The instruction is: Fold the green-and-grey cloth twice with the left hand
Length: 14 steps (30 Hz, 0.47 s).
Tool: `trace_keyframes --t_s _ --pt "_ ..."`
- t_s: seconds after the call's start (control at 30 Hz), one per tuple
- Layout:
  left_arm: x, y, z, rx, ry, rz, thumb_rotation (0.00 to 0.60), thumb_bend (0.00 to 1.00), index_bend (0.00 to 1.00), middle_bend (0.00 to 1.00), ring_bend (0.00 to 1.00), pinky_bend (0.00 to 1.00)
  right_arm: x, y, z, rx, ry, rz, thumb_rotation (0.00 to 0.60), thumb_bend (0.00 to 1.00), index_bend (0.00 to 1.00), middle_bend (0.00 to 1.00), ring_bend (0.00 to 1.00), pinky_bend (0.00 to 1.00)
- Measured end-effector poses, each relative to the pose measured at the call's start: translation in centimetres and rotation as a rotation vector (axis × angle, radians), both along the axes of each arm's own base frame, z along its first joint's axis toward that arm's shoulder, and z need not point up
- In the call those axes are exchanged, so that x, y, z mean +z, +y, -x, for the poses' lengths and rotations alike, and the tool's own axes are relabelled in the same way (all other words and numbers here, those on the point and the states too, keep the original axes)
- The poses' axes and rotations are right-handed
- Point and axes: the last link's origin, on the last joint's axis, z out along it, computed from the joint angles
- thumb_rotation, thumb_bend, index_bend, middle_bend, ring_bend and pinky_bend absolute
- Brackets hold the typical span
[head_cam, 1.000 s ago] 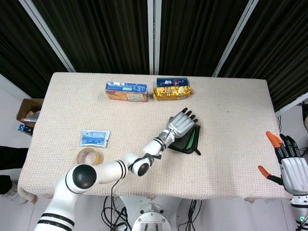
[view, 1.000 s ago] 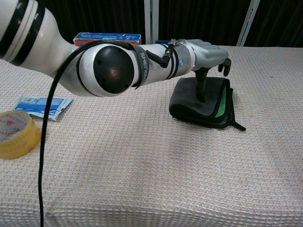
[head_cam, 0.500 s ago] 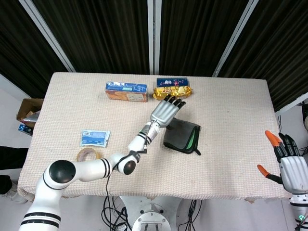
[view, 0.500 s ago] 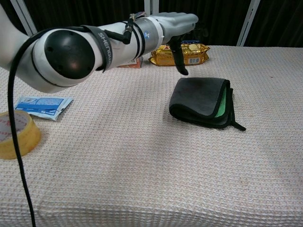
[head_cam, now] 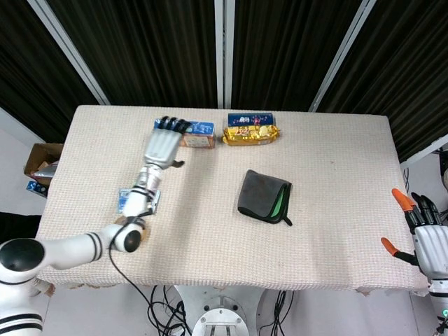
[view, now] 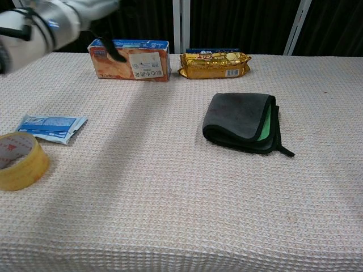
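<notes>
Left hand (head_cam: 162, 145) raised over the table's left half, fingers spread and holding nothing, fingertips reaching toward the blue-and-orange box (head_cam: 193, 134) at the far edge. Seen in the chest view only as a blurred wrist and thumb (view: 74, 17) at the upper left corner, in front of that box (view: 131, 60). Well apart from the green-and-grey cloth (head_cam: 264, 197).

Cloth lay folded into a compact pad near the table's middle, right of centre, grey side up, with green layers showing along its right edge (view: 244, 121) and a small dark tab sticking out at its near right corner. Touched by neither hand.

Right hand (head_cam: 424, 234) hung off the table's right edge, low in the head view, fingers apart and empty, two of its tips orange. Not shown by the chest camera.

Elsewhere on the woven table cover (view: 170, 187): a golden snack packet (view: 215, 63) just right of the box at the far edge; a flat blue sachet (view: 51, 127) on the left, partly hidden by the forearm from above; a roll of tape (view: 20, 160) near the front left corner, close beside the sachet.
</notes>
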Motion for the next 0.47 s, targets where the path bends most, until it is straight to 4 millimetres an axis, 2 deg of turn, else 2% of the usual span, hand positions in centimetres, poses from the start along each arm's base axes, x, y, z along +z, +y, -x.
trace_keyframes --t_s 0.07,0.1,0.23,0.33,0.47 --pt "3.0 -1.2 3.2 0.028 0.005 -0.062 0.6 0.0 0.2 0.14 0.11 0.11 0.1 -0.1 0.2 -0.007 -0.006 0.001 0.6 0.14 0.04 0.14 0.0 0.0" --pt "4.9 -2.3 5.2 0.045 0.006 -0.099 0.6 0.0 0.2 0.14 0.11 0.11 0.2 -0.1 0.3 -0.009 -0.011 0.001 0.6 0.14 0.04 0.14 0.0 0.0" --pt "10.2 -6.9 10.9 0.08 -0.007 -0.174 0.6 0.0 0.2 0.14 0.11 0.11 0.1 -0.3 0.7 -0.023 -0.037 -0.01 0.6 0.15 0.04 0.14 0.0 0.0" --pt "12.5 -11.0 14.2 0.102 -0.013 -0.177 0.6 0.0 0.2 0.14 0.11 0.1 -0.2 -0.3 0.7 -0.024 -0.047 -0.022 0.6 0.15 0.04 0.14 0.0 0.0" --pt "13.5 -16.4 16.9 0.125 -0.017 -0.158 0.6 0.0 0.2 0.14 0.11 0.1 -1.1 0.0 0.3 -0.01 -0.065 -0.043 0.6 0.15 0.05 0.15 0.0 0.0"
